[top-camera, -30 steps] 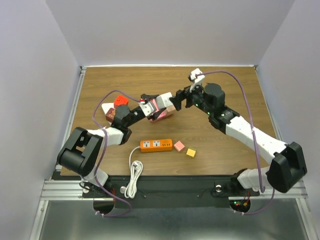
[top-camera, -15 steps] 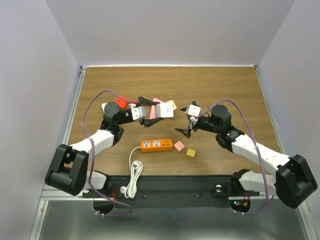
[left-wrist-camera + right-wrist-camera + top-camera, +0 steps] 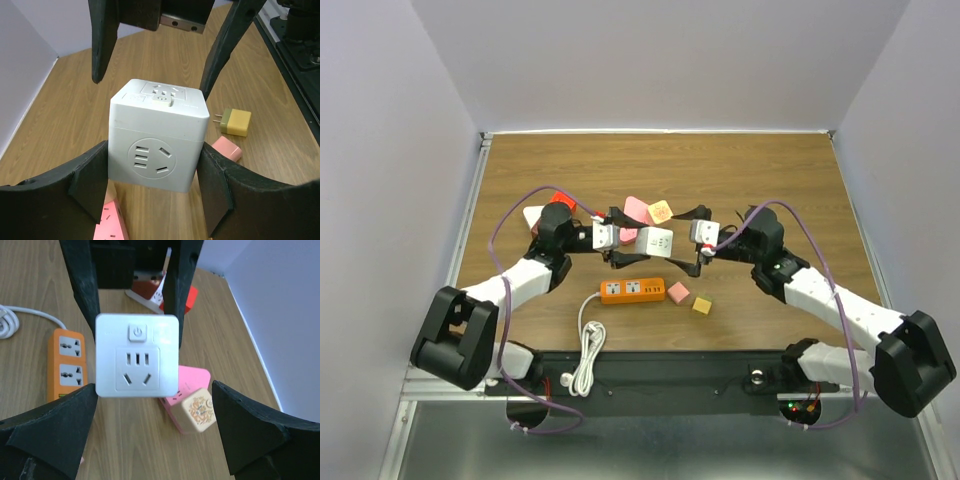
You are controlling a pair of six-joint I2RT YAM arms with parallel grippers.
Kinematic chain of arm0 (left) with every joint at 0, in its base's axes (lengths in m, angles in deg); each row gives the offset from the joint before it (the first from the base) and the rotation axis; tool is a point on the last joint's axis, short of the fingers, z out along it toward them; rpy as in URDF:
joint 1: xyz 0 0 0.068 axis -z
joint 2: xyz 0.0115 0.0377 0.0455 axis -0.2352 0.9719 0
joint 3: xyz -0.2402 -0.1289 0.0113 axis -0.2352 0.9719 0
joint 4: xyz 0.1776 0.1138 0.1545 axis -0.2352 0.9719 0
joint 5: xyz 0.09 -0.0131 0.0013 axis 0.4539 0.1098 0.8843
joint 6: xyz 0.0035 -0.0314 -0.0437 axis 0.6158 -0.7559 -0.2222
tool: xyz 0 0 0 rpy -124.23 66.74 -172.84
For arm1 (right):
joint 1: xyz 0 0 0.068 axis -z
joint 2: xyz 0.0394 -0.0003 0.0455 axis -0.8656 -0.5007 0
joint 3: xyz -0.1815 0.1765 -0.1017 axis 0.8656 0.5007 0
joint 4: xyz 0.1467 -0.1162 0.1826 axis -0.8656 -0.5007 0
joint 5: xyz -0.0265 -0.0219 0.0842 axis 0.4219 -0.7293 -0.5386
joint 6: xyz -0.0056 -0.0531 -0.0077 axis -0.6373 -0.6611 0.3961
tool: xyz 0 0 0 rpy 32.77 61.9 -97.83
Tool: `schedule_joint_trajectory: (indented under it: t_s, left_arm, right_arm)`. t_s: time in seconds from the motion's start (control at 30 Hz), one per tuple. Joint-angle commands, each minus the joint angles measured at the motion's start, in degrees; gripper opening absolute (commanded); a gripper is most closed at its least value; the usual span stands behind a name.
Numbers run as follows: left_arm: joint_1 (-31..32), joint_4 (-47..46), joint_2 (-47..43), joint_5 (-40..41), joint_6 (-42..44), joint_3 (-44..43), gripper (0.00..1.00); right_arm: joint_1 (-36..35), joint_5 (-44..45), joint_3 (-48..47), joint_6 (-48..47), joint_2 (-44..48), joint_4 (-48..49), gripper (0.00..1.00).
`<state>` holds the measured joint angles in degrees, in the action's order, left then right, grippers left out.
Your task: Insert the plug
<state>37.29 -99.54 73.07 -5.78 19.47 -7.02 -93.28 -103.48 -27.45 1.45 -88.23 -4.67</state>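
Socket cube (image 3: 157,145): white, grey slots. Power strip (image 3: 632,290): orange body, white socket faces, white cord (image 3: 587,350). Pink plug (image 3: 678,292): plain pink. Yellow plug (image 3: 236,122): yellow with an olive end. Adapter (image 3: 199,409): pink, cream face with an orange ornament. Desk (image 3: 770,180): brown wood grain.

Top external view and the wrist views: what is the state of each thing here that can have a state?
left tool, shut on the white socket cube
white socket cube, held, visible sockets empty
right tool, open, fingers beside the cube, not touching
orange power strip, lying flat, sockets empty
white cable, bundled up
yellow plug, lying loose, not inserted
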Motion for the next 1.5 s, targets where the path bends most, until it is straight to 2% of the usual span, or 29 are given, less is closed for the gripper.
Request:
schedule_joint_trajectory:
  t_s: [0.0,0.23,0.77,1.1,1.23,1.27,1.3,1.43,1.47]
  left_arm:
    - [0.31,0.48,0.06,-0.04,2.43,-3.42,0.0]
    - [0.4,1.1,1.64,1.37,2.16,-4.65,0.0]
    - [0.75,1.19,-0.29,0.14,3.83,-3.15,0.0]
    - [0.84,1.28,-1.35,0.14,4.8,-2.45,0.0]
    - [0.75,1.28,-1.26,-0.12,4.89,-2.45,0.0]
    - [0.75,1.36,-1.26,-0.3,4.98,-2.54,0.0]
    - [0.75,1.36,-1.26,-0.21,4.98,-2.45,0.0]
    - [0.75,1.36,-1.52,1.62,4.28,-2.63,0.0]
    - [0.66,1.1,-1.44,2.07,4.27,-2.71,0.0]
  right_arm:
    - [-2.1,-1.46,-3.0,-2.25,0.98,1.51,1.0]
    - [-4.38,-3.04,-4.14,-3.56,0.19,-1.84,1.0]
    - [-4.65,1.97,-9.24,-1.81,-7.27,-1.04,0.99]
    - [-4.65,4.34,-9.51,0.03,-9.48,-2.8,0.86]
    - [-4.74,4.52,-9.33,0.39,-9.74,-2.98,0.73]
    - [-4.74,4.25,-9.41,0.48,-10.0,-2.98,0.62]
    - [-4.65,4.08,-9.5,0.56,-10.09,-3.07,0.56]
    - [-4.65,5.04,-10.47,1.53,-11.14,-3.77,0.02]
    - [-4.65,5.56,-10.64,1.97,-11.15,-3.68,0.0]
